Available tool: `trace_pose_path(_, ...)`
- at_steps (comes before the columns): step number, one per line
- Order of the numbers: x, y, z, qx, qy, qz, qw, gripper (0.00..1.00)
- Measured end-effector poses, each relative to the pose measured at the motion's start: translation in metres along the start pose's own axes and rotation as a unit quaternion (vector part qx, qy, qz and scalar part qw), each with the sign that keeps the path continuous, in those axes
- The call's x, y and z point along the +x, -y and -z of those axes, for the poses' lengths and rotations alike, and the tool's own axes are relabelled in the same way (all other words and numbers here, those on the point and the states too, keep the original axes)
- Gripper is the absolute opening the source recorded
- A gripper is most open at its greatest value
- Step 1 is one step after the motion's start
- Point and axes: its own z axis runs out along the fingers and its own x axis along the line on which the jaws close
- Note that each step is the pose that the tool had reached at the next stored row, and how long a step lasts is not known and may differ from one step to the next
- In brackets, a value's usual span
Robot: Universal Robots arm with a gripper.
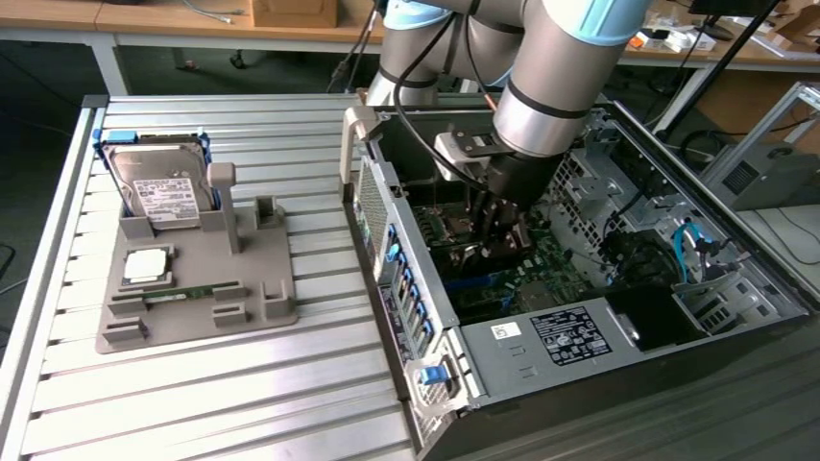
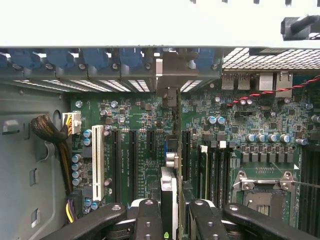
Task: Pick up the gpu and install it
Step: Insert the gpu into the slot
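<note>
Wrist view: one gripper [image 2: 171, 212] clamped on one gpu [image 2: 176, 150] (edge-on), over motherboard [image 2: 240, 125].

The gpu's [image 2: 172, 150] lower edge is hidden between the fingers [image 2: 149, 220].

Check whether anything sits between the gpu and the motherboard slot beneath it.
Nothing visible does. The gripper holds the gpu edge-on over the motherboard; its bracket end sits at the rear slot openings.

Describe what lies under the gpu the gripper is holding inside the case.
The gripper holds the gpu edge-on above the green motherboard, among its black expansion slots. The slot directly beneath the card is covered by the card itself.
</note>
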Motion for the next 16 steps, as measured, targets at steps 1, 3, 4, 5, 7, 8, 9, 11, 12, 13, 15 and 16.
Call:
trace_pose_path(1,0.0000,0.0000,0.0006,0.0000,0.0001,0.000,1.0000,0.27)
trace_pose_path(3,0.0001,0.0000,0.0009,0.0001,0.0003,0.000,1.0000,0.27)
trace_pose_path(4,0.0005,0.0000,0.0011,0.0000,0.0001,0.000,1.0000,0.27)
trace_pose_path(5,0.0009,0.0000,0.0012,0.0000,0.0001,0.000,1.0000,0.27)
trace_pose_path(7,0.0014,0.0000,0.0012,0.0000,0.0002,0.000,1.0000,0.27)
trace_pose_path(8,0.0017,0.0000,0.0012,0.0000,0.0002,0.000,1.0000,0.27)
trace_pose_path(9,0.0017,0.0003,0.0012,0.0000,0.0002,0.000,1.0000,0.27)
trace_pose_path(11,0.0018,0.0005,0.0012,-0.0002,0.0006,0.000,1.0000,0.27)
trace_pose_path(12,0.0018,0.0005,0.0012,-0.0002,0.0009,0.000,1.0000,0.27)
trace_pose_path(13,0.0019,0.0005,0.0013,-0.0003,0.0017,0.000,1.0000,0.27)
trace_pose_path(15,0.0019,0.0006,0.0011,-0.0003,0.0054,0.000,1.0000,0.27)
trace_pose_path(16,0.0019,0.0006,0.0009,-0.0003,0.0059,0.000,1.0000,0.27)
